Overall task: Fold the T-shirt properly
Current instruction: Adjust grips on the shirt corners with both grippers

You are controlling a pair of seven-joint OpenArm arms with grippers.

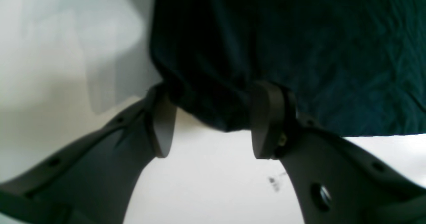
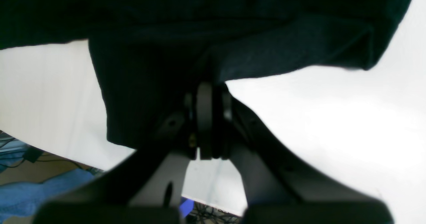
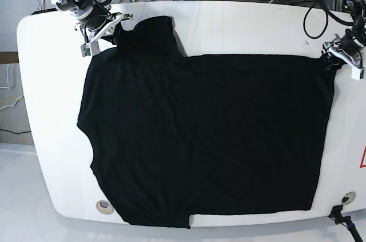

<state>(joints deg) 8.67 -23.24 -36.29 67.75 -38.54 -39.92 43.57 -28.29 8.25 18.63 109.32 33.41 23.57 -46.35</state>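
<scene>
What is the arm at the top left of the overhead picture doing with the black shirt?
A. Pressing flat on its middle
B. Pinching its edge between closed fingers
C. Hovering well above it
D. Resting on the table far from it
B: the right gripper is shut on the T-shirt, with dark fabric bunched into its closed jaws near the sleeve.

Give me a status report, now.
Right gripper shut on T-shirt at its sleeve. Left gripper open, fingers straddling a bunched corner. Shirt spread flat on the table. Nothing in the way.
</scene>
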